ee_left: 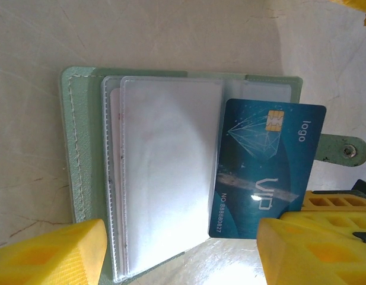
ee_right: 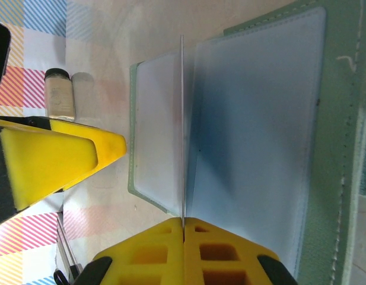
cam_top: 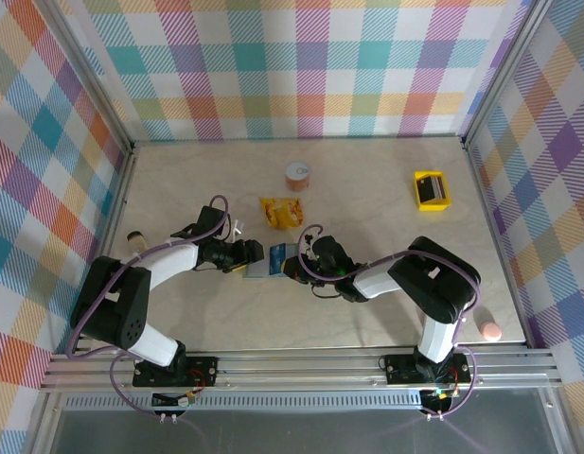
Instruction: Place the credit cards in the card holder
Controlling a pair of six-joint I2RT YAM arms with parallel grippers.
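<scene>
The holder lies open on the bench between my arms. My right end effector pinches the blue card at a clear sleeve. My left end effector is spread over the holder. I'd keep the card flat and slide it straight in.
</scene>
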